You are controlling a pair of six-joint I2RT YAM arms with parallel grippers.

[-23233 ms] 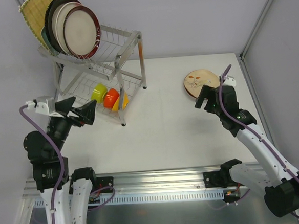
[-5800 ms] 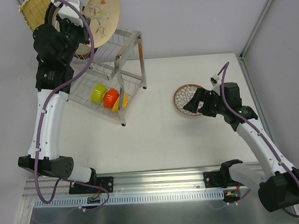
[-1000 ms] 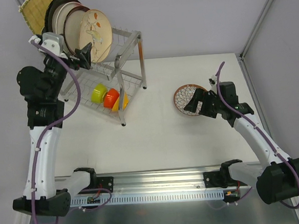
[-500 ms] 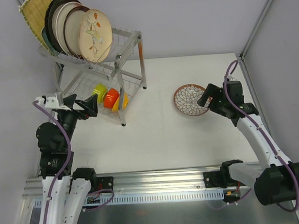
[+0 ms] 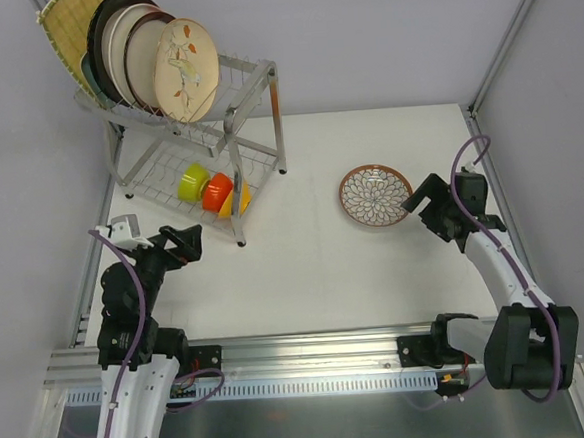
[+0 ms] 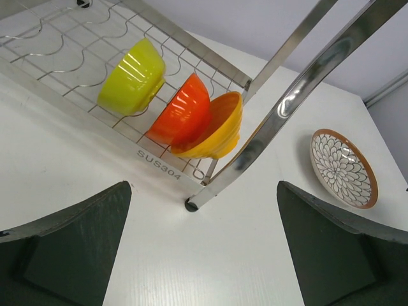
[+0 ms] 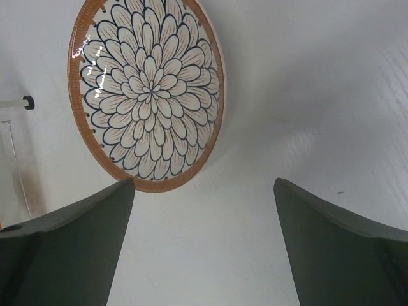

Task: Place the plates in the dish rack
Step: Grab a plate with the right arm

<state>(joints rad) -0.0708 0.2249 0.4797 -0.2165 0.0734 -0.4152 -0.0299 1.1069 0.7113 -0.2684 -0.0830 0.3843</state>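
Note:
The silver wire dish rack [image 5: 247,77] stands at the back left. Its top tier holds several plates on edge: a square yellow woven one [image 5: 60,30], dark-rimmed ones [image 5: 117,36] and a cream floral one [image 5: 187,68] at the front. A white plate with a petal pattern and brown rim [image 5: 375,195] lies flat on the table; it also shows in the right wrist view [image 7: 148,92] and the left wrist view [image 6: 343,167]. My right gripper [image 5: 423,202] is open and empty just right of it. My left gripper [image 5: 186,244] is open and empty, in front of the rack.
Green [image 6: 131,76], orange [image 6: 185,108] and yellow [image 6: 217,127] bowls sit on the rack's lower tier. The rack's front leg [image 6: 191,204] stands right ahead of my left gripper. Walls close the table at the back and right.
My left arm has dropped from the rack's top tier, leaving the floral plate there, and pulled back toward its base. My right gripper drew back to the right.

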